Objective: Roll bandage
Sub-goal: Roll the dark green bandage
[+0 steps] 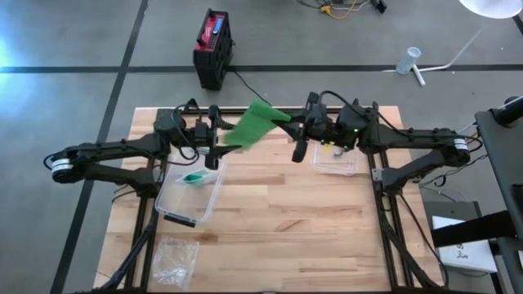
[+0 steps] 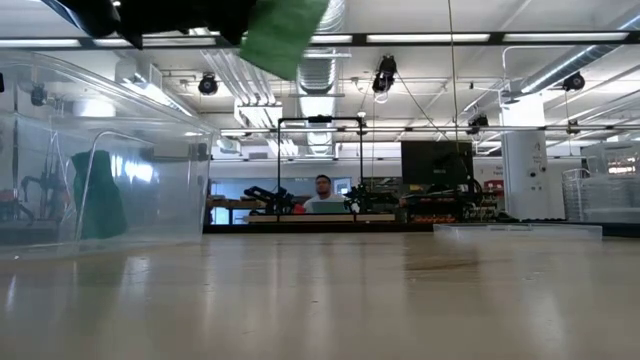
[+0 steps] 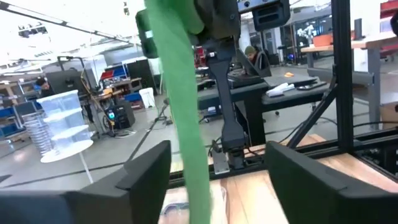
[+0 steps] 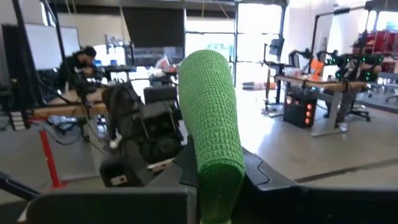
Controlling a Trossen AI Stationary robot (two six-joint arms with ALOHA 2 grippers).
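Bright ceiling strip lights point(image 2: 430, 38) glare in the low view; the near worktop point(image 2: 320, 310) blurs softly. A lamp point(image 1: 494, 6) burns white overhead.

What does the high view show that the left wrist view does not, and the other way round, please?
Only the high view shows the clear bin with a green roll inside, the plastic bag and the black-and-red case on the floor. Only the left wrist view shows the desks across the room. Both show the green bandage held up by the right gripper.
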